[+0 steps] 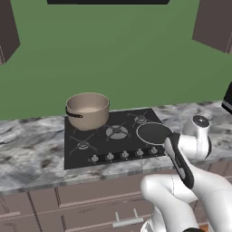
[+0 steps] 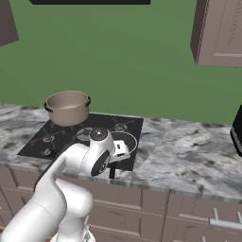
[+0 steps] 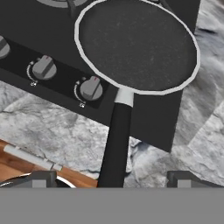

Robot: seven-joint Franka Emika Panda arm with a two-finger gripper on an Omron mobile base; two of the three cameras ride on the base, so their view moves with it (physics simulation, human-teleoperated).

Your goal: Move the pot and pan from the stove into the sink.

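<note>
While the pot [image 1: 88, 110] is seated on the rear left burner of the stove [image 1: 86, 147], the pan [image 1: 153, 133] is found flat on the stove's front right corner, well apart from the pot. The pot is seen upright, its pale inside empty and a dark curved handle showing on its side. The pan's long black handle [image 3: 114, 144] is carried out past the front edge of the stove and over the grey marbled desk [image 1: 31, 158] toward the robot. In the hand view, the round black pan with its thin light rim is shown from above, and two silver knobs [image 3: 91, 88] are seen just beside it along the stove's front edge.

The end effector [image 3: 111, 178] is held above the near end of the pan's handle, with its two dark fingertips [image 3: 42, 178] spread wide apart, one to each side of the handle. Nothing is gripped, and contact with the handle cannot be told from the pictures. In the right base view, the arm's wrist is seen over the front right part of the stove, partly covering the pan. Brown cabinet drawers [image 1: 90, 199] are seen below the desk, and a green wall [image 1: 113, 59] stands behind it.
</note>
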